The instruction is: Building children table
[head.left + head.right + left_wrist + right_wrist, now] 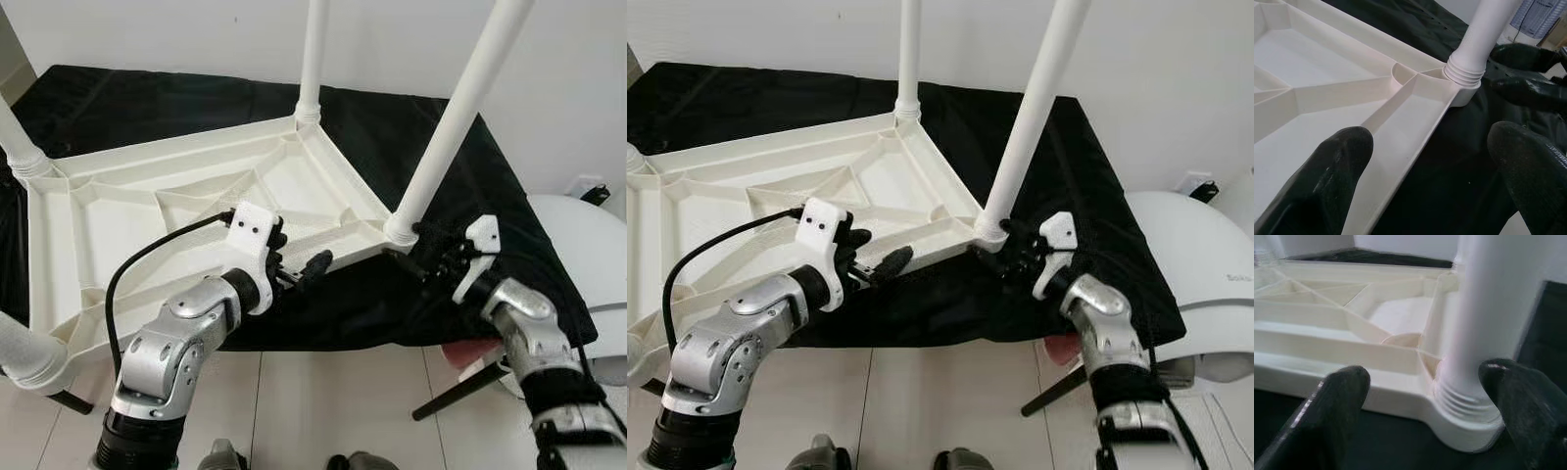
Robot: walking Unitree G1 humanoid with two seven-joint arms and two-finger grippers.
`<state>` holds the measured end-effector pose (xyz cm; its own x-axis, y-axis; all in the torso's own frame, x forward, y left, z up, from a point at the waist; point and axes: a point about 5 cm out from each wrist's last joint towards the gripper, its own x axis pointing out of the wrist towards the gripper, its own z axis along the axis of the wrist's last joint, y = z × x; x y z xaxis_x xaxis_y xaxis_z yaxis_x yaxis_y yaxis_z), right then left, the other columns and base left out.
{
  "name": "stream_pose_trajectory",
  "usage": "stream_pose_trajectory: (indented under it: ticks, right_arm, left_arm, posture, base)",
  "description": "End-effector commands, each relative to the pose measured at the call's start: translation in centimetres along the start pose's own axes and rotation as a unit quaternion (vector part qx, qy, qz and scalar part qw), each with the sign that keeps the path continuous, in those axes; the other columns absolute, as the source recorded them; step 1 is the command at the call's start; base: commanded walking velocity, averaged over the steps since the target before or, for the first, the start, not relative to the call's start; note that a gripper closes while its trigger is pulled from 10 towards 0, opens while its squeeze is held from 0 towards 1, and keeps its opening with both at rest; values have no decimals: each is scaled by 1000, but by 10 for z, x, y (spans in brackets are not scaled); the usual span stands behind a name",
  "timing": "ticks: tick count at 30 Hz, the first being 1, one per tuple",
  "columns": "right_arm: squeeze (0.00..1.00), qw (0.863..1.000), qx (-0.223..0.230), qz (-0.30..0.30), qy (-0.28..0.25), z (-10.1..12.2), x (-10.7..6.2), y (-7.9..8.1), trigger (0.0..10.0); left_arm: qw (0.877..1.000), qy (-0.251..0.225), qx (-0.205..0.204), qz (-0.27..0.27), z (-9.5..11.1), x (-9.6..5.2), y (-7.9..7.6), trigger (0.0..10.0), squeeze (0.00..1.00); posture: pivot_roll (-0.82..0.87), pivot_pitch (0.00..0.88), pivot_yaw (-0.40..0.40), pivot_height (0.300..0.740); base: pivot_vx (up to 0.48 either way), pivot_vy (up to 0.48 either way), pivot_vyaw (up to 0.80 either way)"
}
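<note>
Upturned white plastic tabletop [196, 196], ribbed underside facing up, lying flat on a black cloth [490, 196] spread over a table. Shallow triangular and trapezoid cells between raised ribs; round threaded sockets at the corners. White tubular legs standing in the sockets: near-right leg [451, 117] tilted slightly toward the upper right, far leg [313, 54] close to upright, left-corner leg [15, 137] cut by the picture's edge, near-left leg [24, 352] only partly in frame. Long axis of each leg running up and away from the tabletop; tabletop itself set diagonally, one corner pointing toward the right gripper.

Left gripper [299, 264] at the near edge of the tabletop, fingers apart, one fingertip [1337, 166] over the inner tray and the other beyond the rim above the cloth; nothing held. Right gripper [1420, 396] just beside the near-right corner socket, fingers spread to either side of the leg's threaded base; contact not discernible.

Near rim of the tabletop close to the cloth's front hem, pale tiled floor [323, 392] beyond it. White rounded appliance [578, 245] to the right past the cloth's edge. White wall [147, 29] directly behind the cloth.
</note>
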<state>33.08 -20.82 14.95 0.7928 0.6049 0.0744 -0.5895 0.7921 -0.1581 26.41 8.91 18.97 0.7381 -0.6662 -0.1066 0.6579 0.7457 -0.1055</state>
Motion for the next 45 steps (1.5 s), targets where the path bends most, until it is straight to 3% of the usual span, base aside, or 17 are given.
stream_pose_trajectory:
  ticks: [1, 5, 15, 21, 28, 34, 37, 40, 45]
  right_arm:
    - [0, 999, -21, -42, 7, 1, -1, -15, 10000]
    - [0, 997, -20, -77, 8, 6, 8, -30, 10000]
    - [0, 997, -31, -67, 21, 12, 19, -37, 10000]
    - [0, 995, -49, -86, 18, 11, 13, -42, 10000]
    - [0, 997, -44, -68, -17, 16, -12, -44, 10000]
    - [0, 999, -25, -35, -10, 15, -30, -35, 10000]
    - [0, 1000, -21, -15, -10, 15, -31, -30, 10000]
    - [0, 998, -1, 67, -9, 17, -27, -10, 10000]
    - [0, 996, 4, 89, -9, 18, -25, -5, 10000]
  left_arm:
    - [1000, -4, -6, -21, 2, -1, -10, 10000, 0]
    - [999, -6, 1, -52, 5, -9, -19, 10000, 0]
    - [999, 4, 10, -44, 4, -17, -18, 10000, 0]
    - [999, 8, 11, -33, 3, -20, -17, 10000, 0]
    - [999, 7, 9, -46, 5, -17, -18, 10000, 0]
    - [998, 13, 12, -56, 4, -13, -17, 10000, 0]
    - [998, 13, 14, -56, 4, -13, -15, 10000, 0]
    - [998, 17, 29, -53, 6, -13, -9, 10000, 0]
    - [998, 17, 34, -51, 6, -13, -7, 10000, 0]
  posture:
    - [34, 70, -91, 740]
    - [37, 71, -84, 740]
    - [68, 74, -95, 740]
    - [68, 70, -100, 740]
    - [16, 62, -76, 740]
    - [-12, 62, -62, 740]
    - [-13, 60, -61, 740]
    - [-12, 58, -64, 740]
    - [-12, 58, -64, 740]
  base:
    - [0, 0, 0]
    - [0, 0, 0]
    - [0, 0, 0]
    - [0, 0, 0]
    - [0, 0, 0]
    - [0, 0, 0]
    - [0, 0, 0]
    - [0, 0, 0]
    - [0, 0, 0]
